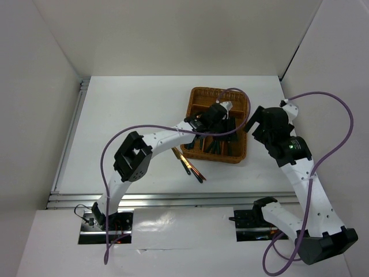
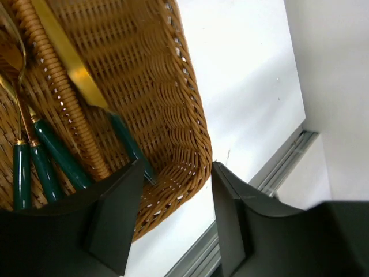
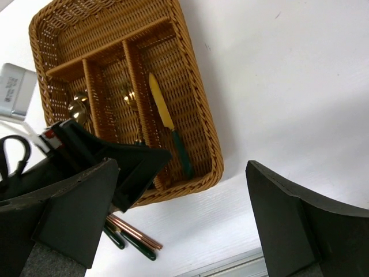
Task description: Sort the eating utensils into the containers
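Gold knife (image 3: 170, 130) (green handle) flat in woven tray's (image 3: 202, 103) end compartment, brown chopsticks (image 3: 137, 233) lying outside it

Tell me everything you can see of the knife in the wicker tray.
The slim knife has a pointed gold blade and a dark green handle. It lies lengthwise in the outermost long compartment of the brown woven wicker tray, resting on the weave beside a divider, the only utensil seen there. The left claw hangs open by its handle end, not gripping it.
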Controlling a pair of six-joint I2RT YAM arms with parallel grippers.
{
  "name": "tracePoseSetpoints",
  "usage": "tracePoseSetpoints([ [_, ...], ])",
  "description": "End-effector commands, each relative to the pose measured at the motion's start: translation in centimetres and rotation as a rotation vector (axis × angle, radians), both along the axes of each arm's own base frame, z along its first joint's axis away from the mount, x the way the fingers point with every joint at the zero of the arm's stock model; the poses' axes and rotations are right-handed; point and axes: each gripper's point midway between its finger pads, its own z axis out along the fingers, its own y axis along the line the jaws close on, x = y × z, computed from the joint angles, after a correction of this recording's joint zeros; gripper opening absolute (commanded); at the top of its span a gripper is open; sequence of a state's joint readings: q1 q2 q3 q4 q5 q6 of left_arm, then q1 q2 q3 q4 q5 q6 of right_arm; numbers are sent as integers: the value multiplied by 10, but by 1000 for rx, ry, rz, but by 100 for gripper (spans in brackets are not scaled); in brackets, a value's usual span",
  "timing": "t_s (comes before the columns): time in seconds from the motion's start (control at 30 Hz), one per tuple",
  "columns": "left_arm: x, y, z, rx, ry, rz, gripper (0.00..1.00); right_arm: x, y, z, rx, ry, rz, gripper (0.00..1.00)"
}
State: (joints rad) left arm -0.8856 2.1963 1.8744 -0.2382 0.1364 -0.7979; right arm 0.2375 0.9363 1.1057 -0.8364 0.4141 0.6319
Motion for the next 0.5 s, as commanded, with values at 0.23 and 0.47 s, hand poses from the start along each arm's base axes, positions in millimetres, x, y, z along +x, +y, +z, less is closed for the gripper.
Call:
tracePoseSetpoints([
  [0.23, 6, 31, 54, -4, -55, 37, 70, -5, -4, 11, 6, -36, -18, 100],
  [0.47, -39, 117, 72, 68, -53, 176, 70, 2, 6, 4, 32, -35, 30, 100],
])
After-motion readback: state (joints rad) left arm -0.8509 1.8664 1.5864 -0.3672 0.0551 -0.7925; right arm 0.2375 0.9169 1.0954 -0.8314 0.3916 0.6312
